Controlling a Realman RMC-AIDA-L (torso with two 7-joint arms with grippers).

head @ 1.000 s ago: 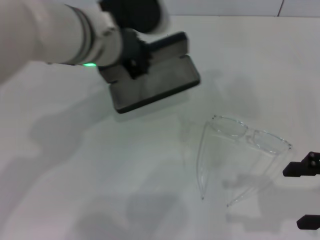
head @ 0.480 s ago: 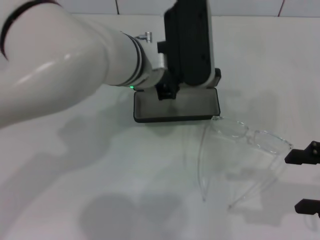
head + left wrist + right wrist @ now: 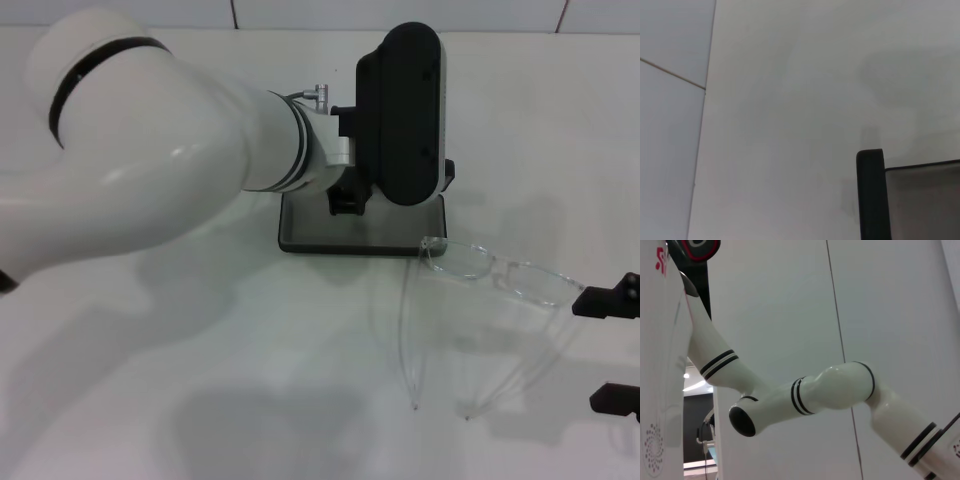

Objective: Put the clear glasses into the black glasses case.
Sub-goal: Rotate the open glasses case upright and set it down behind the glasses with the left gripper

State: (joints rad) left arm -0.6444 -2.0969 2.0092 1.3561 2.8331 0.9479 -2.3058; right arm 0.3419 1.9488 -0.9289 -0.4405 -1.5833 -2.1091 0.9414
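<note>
Apparently holding the black glasses case (image 3: 362, 222) open: left gripper (image 3: 345, 190) at the raised lid, base on the white table (image 3: 200, 380), far centre; jaw state can't tell. Clear glasses (image 3: 480, 300) just right-near of case, arms pointing near. Right gripper (image 3: 612, 350) at right edge, jaws apart. Left arm crowds the case opening.

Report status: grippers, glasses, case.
Left gripper at black glasses case, lid open. Right gripper open beside clear glasses. Glasses on table, outside case. Nothing between right jaws.
</note>
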